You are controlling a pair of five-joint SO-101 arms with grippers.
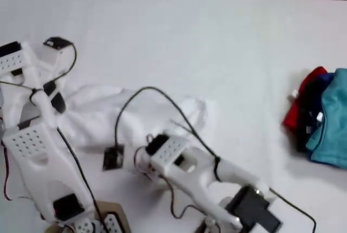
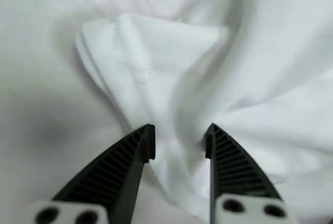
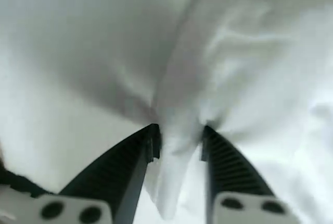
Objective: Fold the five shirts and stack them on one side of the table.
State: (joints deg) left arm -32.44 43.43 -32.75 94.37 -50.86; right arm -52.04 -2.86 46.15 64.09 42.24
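Note:
A crumpled white shirt (image 1: 108, 114) lies on the white table (image 1: 179, 38), left of the middle. My left gripper (image 2: 179, 141) is at the shirt's left end (image 1: 57, 103), its black fingers pinching a seamed fold of the white shirt (image 2: 145, 62). At the shirt's near edge, my right gripper (image 3: 178, 139) (image 1: 149, 154) is open around a bunched ridge of the same white shirt (image 3: 218, 47); some cloth hangs down between its fingers. A pile of shirts (image 1: 320, 116), red, dark blue and teal, sits at the table's right edge.
A black cable (image 1: 157, 95) arcs over the shirt from the right arm. The two arm bases (image 1: 81, 217) stand along the near edge. The far half of the table is bare white surface.

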